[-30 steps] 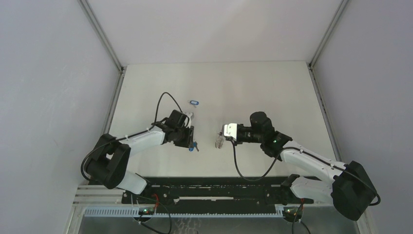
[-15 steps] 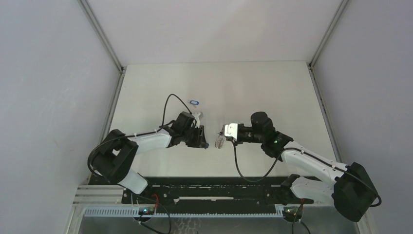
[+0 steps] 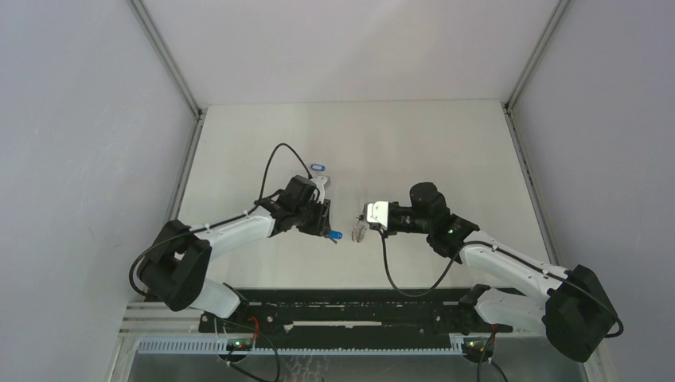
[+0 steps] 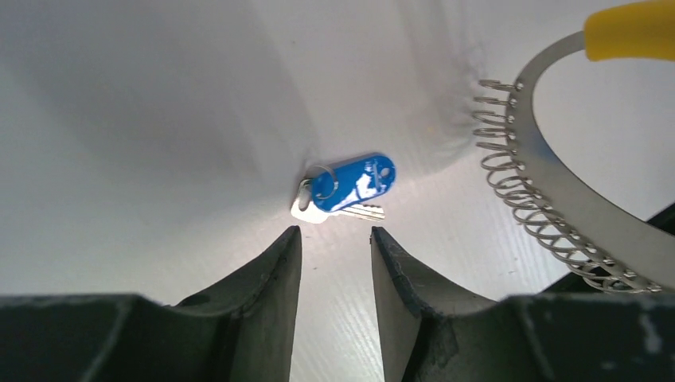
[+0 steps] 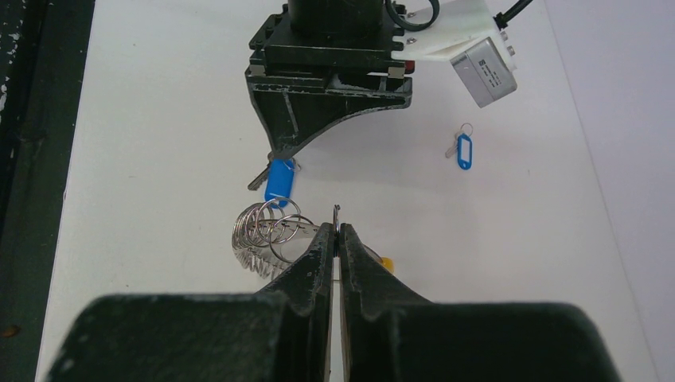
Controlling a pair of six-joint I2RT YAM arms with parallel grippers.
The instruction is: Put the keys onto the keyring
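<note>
My left gripper (image 4: 334,232): fingers apart, empty; one key (image 4: 318,208) lies flat just beyond their tips. My right gripper (image 5: 340,232): fingers clamped on the keyring (image 5: 267,227). I would descend centred and pinch the blue tag (image 4: 358,179) squarely.

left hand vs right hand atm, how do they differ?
The left hand is open, with nothing between its fingers; the right hand is shut on the keyring. The left hand points at a blue-tagged key lying on the table just past its tips; the right hand pinches the keyring's thin band, coils beside that key. Shared: they face each other, close together.
</note>
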